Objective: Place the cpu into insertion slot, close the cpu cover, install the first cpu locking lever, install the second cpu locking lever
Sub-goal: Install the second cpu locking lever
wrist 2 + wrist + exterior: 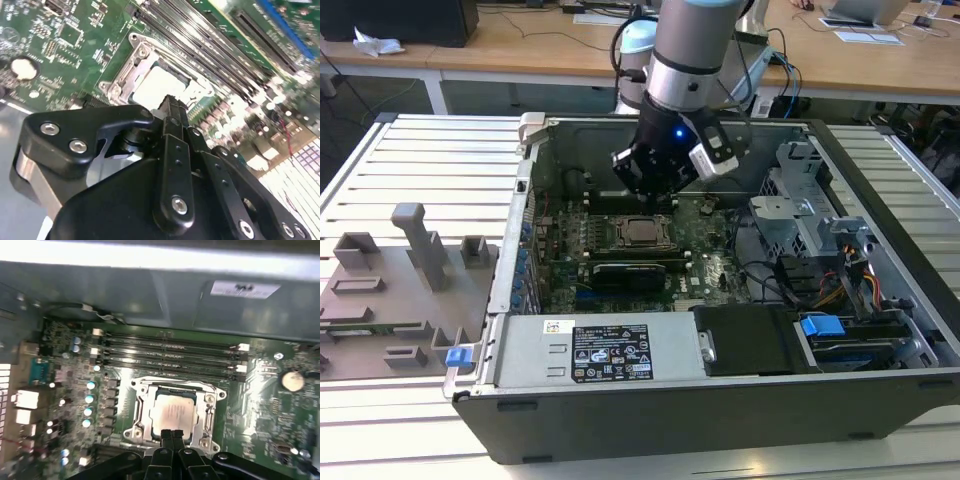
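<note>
The black two-fingered gripper (172, 436) is hovering just above the near edge of the square, silver-rimmed insertion slot (175, 414) on the green motherboard (75, 355), its fingers pressed together and gripping nothing. The flat square cpu with its dull silver-grey top (174, 412) is sitting in that slot, and the thin silver windowed cpu cover (142, 410) is lying flat around it, framing the chip in both wrist views. Judging from this, placing and covering are looking finished, and the locking-lever stage is in hand; I cannot tell whether either lever is already latched. Any lever push is calling for a steady, controlled press beside the socket, not on the chip
</note>
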Controlling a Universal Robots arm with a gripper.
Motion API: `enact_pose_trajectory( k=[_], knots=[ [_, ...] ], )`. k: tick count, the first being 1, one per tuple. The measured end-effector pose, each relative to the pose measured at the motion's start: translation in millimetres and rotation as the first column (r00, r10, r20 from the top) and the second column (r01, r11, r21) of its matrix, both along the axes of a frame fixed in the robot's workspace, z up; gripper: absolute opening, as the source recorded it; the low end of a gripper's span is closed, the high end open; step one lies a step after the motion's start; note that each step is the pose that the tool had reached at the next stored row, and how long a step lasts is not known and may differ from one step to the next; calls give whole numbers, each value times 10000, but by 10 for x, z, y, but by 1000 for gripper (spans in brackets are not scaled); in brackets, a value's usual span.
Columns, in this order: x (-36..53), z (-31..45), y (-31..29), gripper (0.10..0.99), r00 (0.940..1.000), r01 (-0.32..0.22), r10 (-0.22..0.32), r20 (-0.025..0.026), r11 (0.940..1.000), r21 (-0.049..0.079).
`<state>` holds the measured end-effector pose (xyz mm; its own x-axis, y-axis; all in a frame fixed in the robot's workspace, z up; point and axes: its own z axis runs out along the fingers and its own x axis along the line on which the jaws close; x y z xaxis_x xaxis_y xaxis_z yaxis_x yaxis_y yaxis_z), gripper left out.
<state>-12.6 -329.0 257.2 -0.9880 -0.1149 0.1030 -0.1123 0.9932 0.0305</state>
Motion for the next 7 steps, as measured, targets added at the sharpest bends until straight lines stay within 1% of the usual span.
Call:
enact_pose_trajectory(
  k=[2, 7],
  knots=[
    [0, 75, 0, 106, 10000, 0, 0, 0, 10000, 0],
    [0, 82, 0, 106, 10000, -1, 1, 0, 10000, 2]
  ],
)
